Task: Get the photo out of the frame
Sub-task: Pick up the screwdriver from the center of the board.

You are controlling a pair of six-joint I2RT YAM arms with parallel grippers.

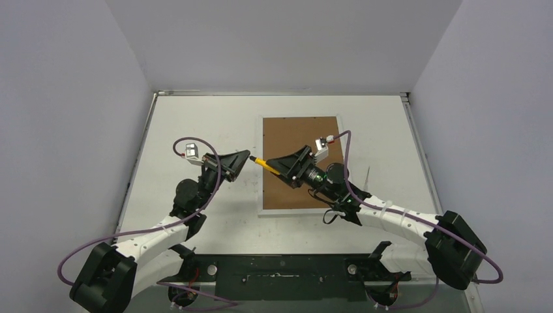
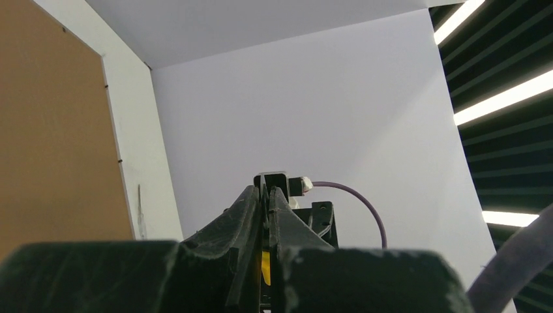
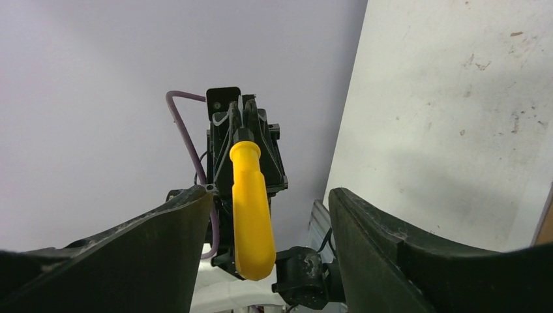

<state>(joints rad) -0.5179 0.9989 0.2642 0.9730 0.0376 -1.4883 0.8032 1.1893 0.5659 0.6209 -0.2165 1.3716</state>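
Left pincer (image 1: 246, 156) clamped on yellow-handled tool (image 3: 251, 215); right pincer (image 1: 277, 166) apart around handle, above back-up frame (image 1: 300, 134)

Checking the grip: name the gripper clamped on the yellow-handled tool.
The left gripper: its fingers are pinched shut on the yellow-handled tool at its shaft end. The right gripper stands open either side of the handle.

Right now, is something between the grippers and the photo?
Yes. The frame lies face down, so its brown back covers the photo. The left gripper also holds a yellow tool.
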